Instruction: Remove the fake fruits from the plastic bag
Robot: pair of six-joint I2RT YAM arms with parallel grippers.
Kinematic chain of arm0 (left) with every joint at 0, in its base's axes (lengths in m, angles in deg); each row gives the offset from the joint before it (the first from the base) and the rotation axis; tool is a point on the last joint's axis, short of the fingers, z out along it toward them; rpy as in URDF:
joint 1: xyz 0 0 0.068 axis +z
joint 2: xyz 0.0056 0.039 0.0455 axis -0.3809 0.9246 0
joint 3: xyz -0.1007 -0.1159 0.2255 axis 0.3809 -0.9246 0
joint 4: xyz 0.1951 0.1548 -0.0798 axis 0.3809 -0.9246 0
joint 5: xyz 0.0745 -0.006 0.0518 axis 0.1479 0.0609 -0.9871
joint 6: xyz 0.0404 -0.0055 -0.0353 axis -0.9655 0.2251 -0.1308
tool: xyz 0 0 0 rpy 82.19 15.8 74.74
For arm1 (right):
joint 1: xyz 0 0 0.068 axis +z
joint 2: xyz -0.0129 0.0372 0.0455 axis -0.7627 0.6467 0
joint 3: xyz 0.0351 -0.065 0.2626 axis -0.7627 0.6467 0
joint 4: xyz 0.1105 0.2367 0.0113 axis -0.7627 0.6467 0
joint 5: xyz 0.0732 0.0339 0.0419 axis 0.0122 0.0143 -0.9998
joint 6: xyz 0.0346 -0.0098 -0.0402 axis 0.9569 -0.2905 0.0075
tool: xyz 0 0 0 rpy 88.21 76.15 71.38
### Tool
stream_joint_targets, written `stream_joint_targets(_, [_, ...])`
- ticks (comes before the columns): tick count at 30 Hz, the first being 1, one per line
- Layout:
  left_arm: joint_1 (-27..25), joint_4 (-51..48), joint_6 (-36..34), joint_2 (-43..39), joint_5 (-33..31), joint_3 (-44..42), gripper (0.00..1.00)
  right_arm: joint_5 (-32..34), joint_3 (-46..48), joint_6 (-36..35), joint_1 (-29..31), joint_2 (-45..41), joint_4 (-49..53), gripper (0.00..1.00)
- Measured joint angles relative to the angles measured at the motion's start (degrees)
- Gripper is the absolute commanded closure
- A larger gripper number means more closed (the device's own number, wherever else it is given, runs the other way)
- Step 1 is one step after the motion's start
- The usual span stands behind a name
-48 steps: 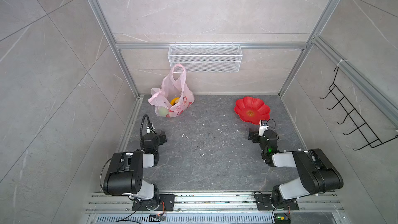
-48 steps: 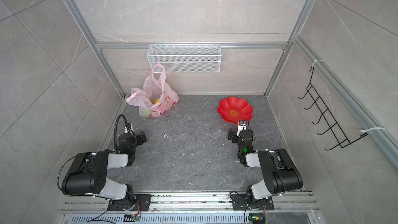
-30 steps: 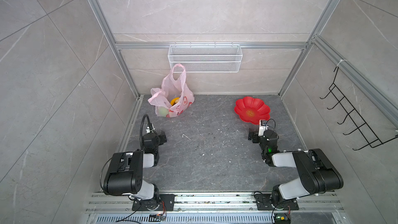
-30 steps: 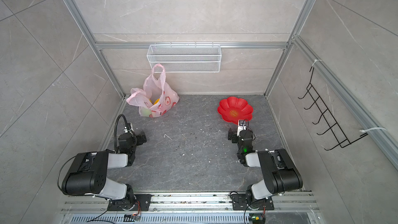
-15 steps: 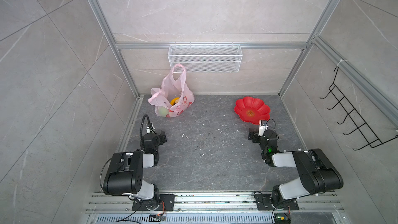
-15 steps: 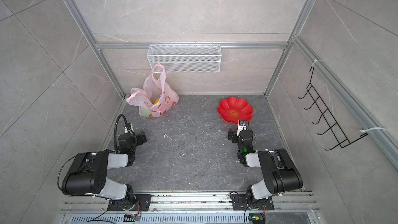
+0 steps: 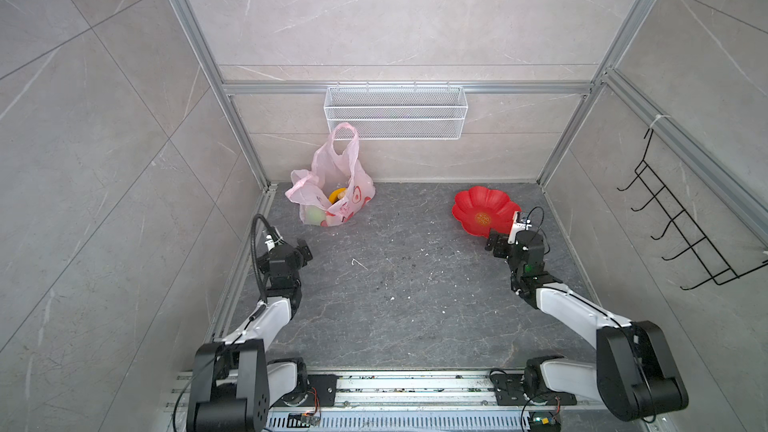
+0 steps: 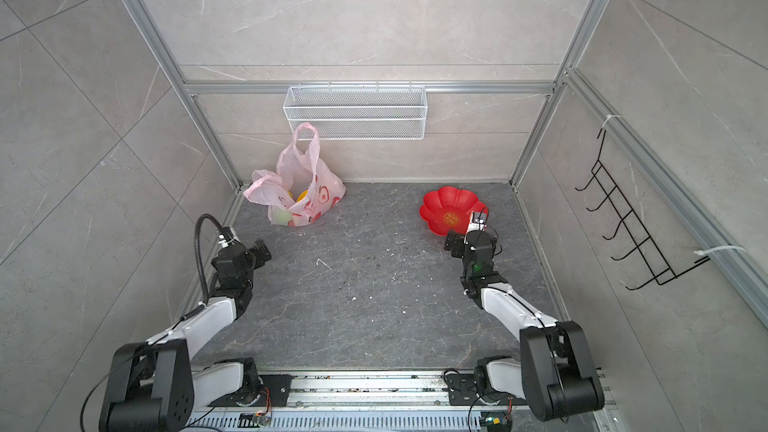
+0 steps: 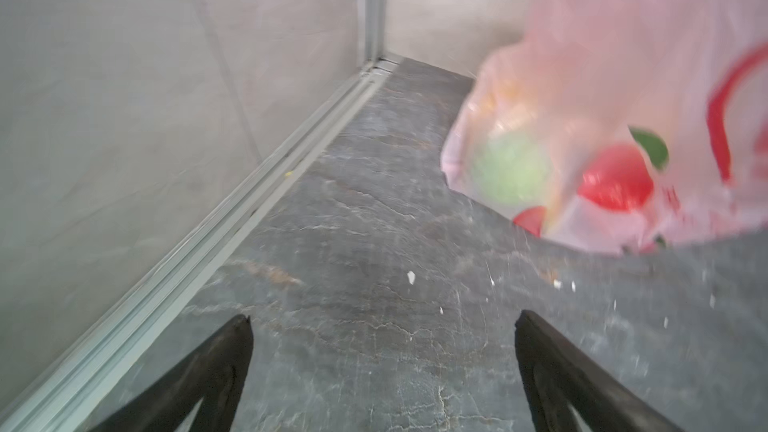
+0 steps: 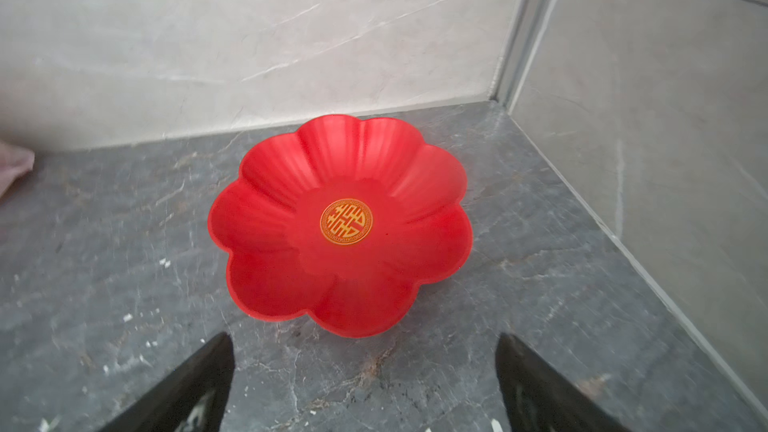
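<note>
Left gripper (image 9: pixel 383 317): black fingers apart, nothing between them. It is moving low over the floor, near the thin translucent pale-pink plastic carrier bag (image 7: pixel 357 197), on the bag's arm-base side and not touching it. It is the arm closest to the bag.

Right gripper (image 10: pixel 362 336): fingers also apart and empty. It is well apart from the bag, across the floor, and faces the red flower-shaped plastic dish (image 10: pixel 291 201).

The bag stands slumped near the back corner. One loop handle is upright and the other has flopped sideways, so the mouth gapes upward, and access from above looks feasible.

All the fake fruits visible are inside the bag:
- A bumpy green ball (image 9: pixel 511 172) presses against the film low down.
- A yellow lumpy piece (image 7: pixel 337 194) shows through the mouth in a top view.
- The red patches in the blurred left wrist view could be print or fruit; I cannot tell which.
- No other pieces can be made out.

Judgement: extraction has not begun.

The dish is empty. It sits well apart from the bag along the same back wall and is plausibly the drop spot.

Surface: dark grey stone-look slab (image 7: pixel 395 284), scuffed, with white flecks.

Room:
- Pale grey marble-look tiled walls with aluminium frame posts.
- A white wire mesh basket (image 7: pixel 395 114) on the back wall, just above the bag's upright handle; whether they touch is unclear.
- A black wire hook rack (image 7: pixel 681 222) on the side wall, far from the bag.
</note>
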Motion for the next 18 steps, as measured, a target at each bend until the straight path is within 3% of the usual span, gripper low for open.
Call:
stream_joint_targets(7, [0.1,-18.5,12.5,-5.3,3.1,5.0,0.0,2.8,-7.8,14.6,-0.3,-2.4,23.4,0.01])
stream_joint_targets(15, [0.1,-29.2,14.5,-9.4,8.2,10.3,0.0,0.7,-22.8,22.2,-0.3,2.8,42.6,0.01])
stream_joint_targets(18, [0.0,-30.6,14.6,-11.0,10.5,10.4,0.0,-0.9,-26.9,23.8,-1.0,7.0,44.5,0.08])
